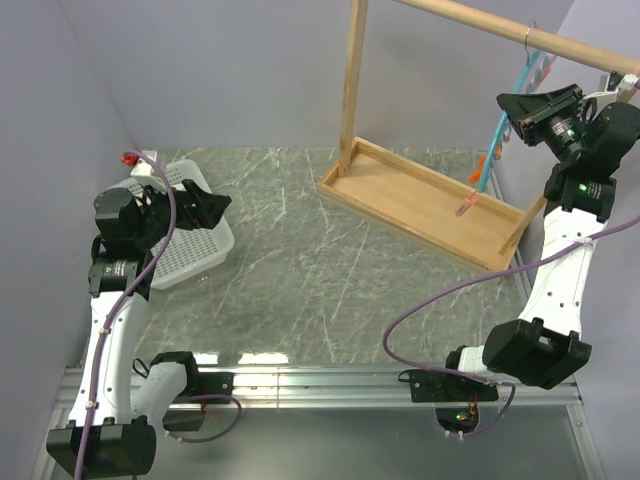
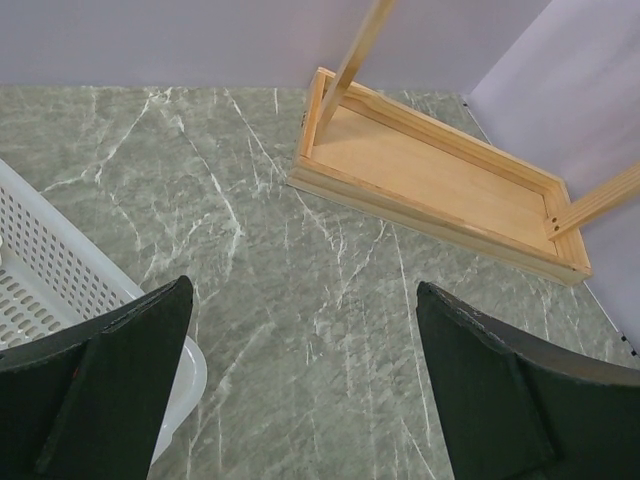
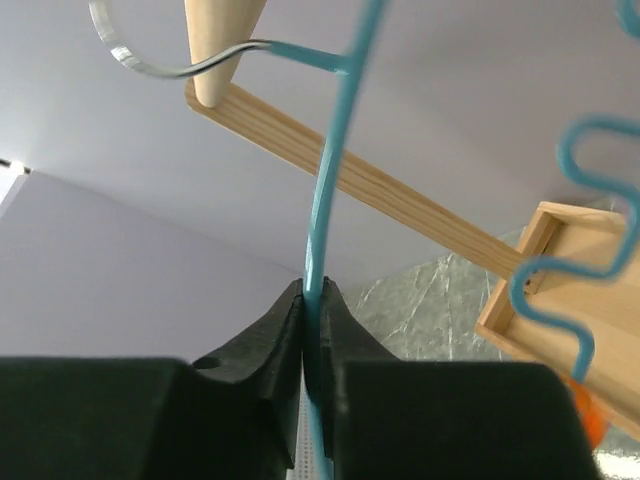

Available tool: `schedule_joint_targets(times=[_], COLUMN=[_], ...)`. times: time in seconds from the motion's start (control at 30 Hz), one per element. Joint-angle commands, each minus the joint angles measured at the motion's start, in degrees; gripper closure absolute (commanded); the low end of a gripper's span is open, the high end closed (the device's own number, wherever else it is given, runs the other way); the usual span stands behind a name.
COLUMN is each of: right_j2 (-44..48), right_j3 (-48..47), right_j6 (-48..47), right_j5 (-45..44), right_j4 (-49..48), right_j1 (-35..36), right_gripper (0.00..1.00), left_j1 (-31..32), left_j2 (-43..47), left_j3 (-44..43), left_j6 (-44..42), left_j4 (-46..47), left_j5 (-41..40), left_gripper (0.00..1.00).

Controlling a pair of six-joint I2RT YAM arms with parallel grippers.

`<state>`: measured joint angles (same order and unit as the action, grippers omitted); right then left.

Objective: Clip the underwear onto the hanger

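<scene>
**Right gripper pinched on hanger at rack; left gripper wide over basket**

Right gripper (image 3: 312, 312) is clamped narrow on the teal wire of the hanger (image 3: 330, 180), with the fingers (image 3: 262, 340) pressed on both sides just below the arch. The hanger's metal hook (image 3: 170, 68) curls round the top rail (image 1: 500, 24) of the wooden rack, near the rail's right end. The hanger hangs down over the right part of the rack's base tray (image 1: 400, 200). Orange-red clips (image 1: 466, 207) dangle high above the tray floor. The right arm is raised high at far right and sits tight against the right wall.

Left gripper (image 2: 302, 290) has its jaws spread wide and grips nothing. It sits above the right rim of the white perforated basket (image 1: 195, 255), and in the left wrist view its left finger overlaps the basket's corner. The basket lies far left, close to the left wall, and something small and red (image 1: 128, 157) sits on the left arm's wrist camera.

The grey marble table (image 1: 300, 290) is open between the basket and the tray. The tray's raised wooden rim bounds that stretch on the right and runs diagonally. The rack's upright post (image 1: 352, 80) stands at the tray's far-left corner. A metal rail runs along the table's near edge by the arm bases.
</scene>
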<state>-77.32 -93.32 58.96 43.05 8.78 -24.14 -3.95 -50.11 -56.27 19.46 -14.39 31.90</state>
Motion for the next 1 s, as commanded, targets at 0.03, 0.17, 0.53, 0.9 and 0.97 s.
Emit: schedule_joint_targets(times=[0.03, 0.17, 0.53, 0.9, 0.97], right_j2=[-0.29, 0.06, 3.58, 13.33, 14.82], right_j3=[-0.46, -0.46, 2.7, 14.91, 17.63], right_j6=[1.77, 1.77, 5.2, -2.52, -3.41], right_j5=[1.25, 2.04, 6.86, 16.45, 17.77], right_j4=[-6.66, -10.17, -20.03, -12.39, -11.33], right_j1=[0.15, 0.23, 0.41, 1.55, 2.6], right_gripper=[0.96, 1.0, 1.0, 1.0, 1.0], left_j1=[-0.1, -0.01, -0.01, -0.01, -0.1], left_j2=[-0.17, 0.18, 2.12, 2.83, 1.68], left_j3=[-2.79, -2.18, 0.37, 1.61, 0.73], left_j6=[1.02, 0.66, -0.56, -11.27, -13.21], left_j4=[2.26, 2.35, 4.02, 8.33, 8.06], left_j5=[0.8, 2.02, 4.48, 12.83, 15.11], left_gripper=[0.01, 0.01, 0.01, 0.01, 0.01])
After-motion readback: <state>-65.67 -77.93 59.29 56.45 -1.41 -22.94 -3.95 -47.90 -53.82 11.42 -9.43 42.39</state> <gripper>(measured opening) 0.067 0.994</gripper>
